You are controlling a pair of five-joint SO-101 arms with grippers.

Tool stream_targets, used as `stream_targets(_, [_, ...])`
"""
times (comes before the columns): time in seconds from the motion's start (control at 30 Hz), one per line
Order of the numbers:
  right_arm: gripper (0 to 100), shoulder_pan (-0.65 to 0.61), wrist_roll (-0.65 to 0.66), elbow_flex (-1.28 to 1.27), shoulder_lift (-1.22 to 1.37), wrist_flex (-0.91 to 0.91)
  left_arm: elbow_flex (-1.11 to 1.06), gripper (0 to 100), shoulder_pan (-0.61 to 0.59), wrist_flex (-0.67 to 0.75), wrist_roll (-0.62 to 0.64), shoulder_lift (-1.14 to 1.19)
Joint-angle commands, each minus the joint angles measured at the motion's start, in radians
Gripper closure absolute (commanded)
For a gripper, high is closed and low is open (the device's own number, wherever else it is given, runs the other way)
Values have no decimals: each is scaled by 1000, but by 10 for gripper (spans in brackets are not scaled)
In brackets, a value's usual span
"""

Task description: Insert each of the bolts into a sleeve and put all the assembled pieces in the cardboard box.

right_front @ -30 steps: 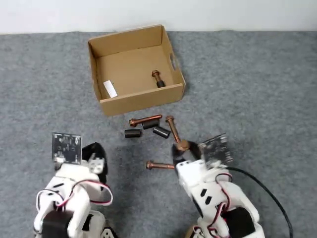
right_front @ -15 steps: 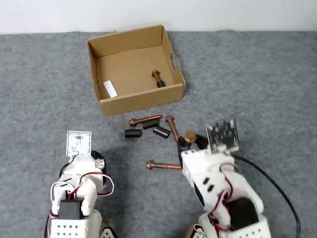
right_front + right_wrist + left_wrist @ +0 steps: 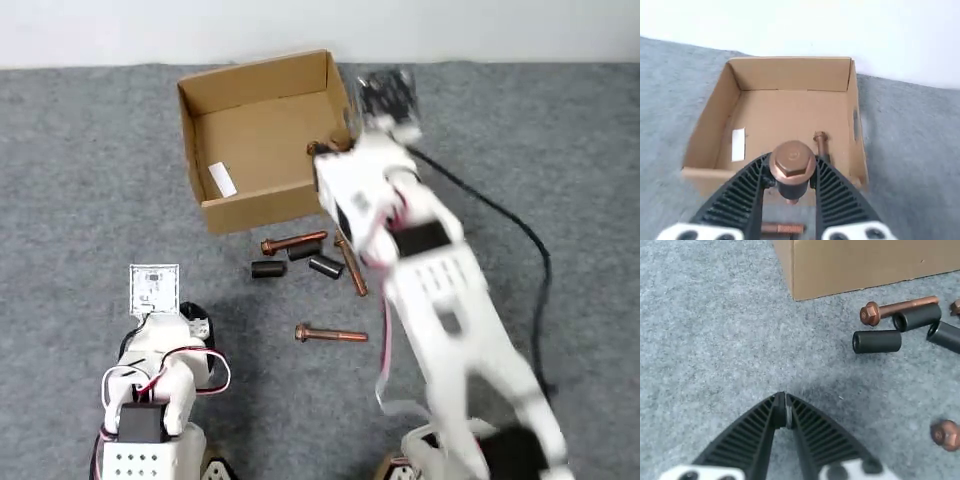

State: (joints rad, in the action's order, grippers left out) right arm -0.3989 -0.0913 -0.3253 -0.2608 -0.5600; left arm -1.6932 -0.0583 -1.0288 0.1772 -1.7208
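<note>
**A:** Right wrist view, nearest first: right claw (image 3: 790, 160) clamped on a bolt (image 3: 792, 166) seated in its sleeve (image 3: 789, 191), poised at the near wall of the box (image 3: 790, 74).

**B:** Beyond, one finished piece (image 3: 820, 142) lying inside already. Risk?

**A:** Letting go early: could strike the rim and tumble onto the counter (image 3: 910, 160), or shed the sleeve.

**B:** Left claw (image 3: 784, 399)?

**A:** Pinched together, empty, low over the counter; loose bolts (image 3: 897, 310) and sleeves (image 3: 877, 341) farther off.
</note>
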Motion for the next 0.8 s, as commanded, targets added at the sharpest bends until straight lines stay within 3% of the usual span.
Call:
stream_targets(0.0, [991, 4, -11, 290, 234, 44, 4, 995, -2, 23, 12, -3])
stream_targets(0.33, [991, -25, -9, 779, 776, -18, 4, 995, -5, 23, 14, -3])
stream_targets(0.63, [990, -85, 146, 937, 1038, -219, 4, 995, -6, 26, 15, -3])
stream_targets(0.77, [965, -87, 149, 956, 1067, -245, 4, 995, -6, 26, 15, -3])
